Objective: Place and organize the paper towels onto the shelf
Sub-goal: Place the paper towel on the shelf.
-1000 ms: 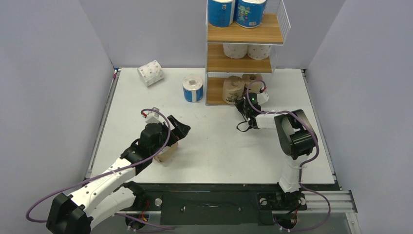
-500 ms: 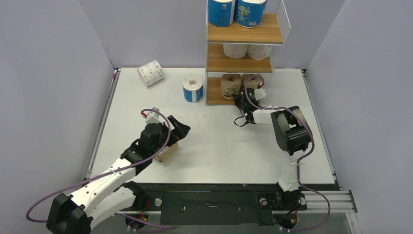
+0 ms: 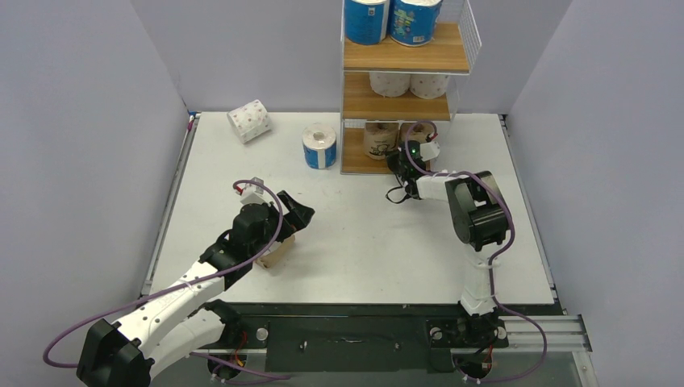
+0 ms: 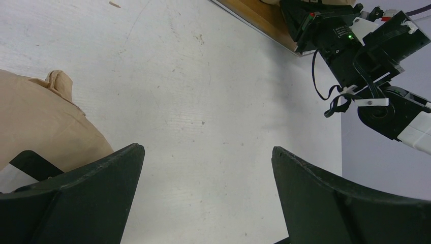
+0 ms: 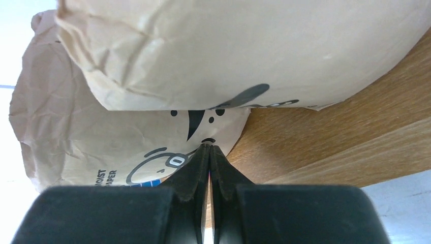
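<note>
The shelf (image 3: 406, 58) stands straight ahead of the right jaws, pressed together on nothing, tips close to two brown kraft rolls (image 5: 127, 137) on its bottom board; right arm (image 3: 472, 218) stretched forward. Left arm (image 3: 185, 282) reaches low over the bench (image 3: 363, 242), left jaws spread wide, a third kraft roll (image 4: 40, 122) beside one finger

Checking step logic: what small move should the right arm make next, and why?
Probably back the right claw out of the shelf: it is shut, tips at two brown kraft rolls already sitting on the bottom board, and a blue roll waits nearby on the table.
</note>
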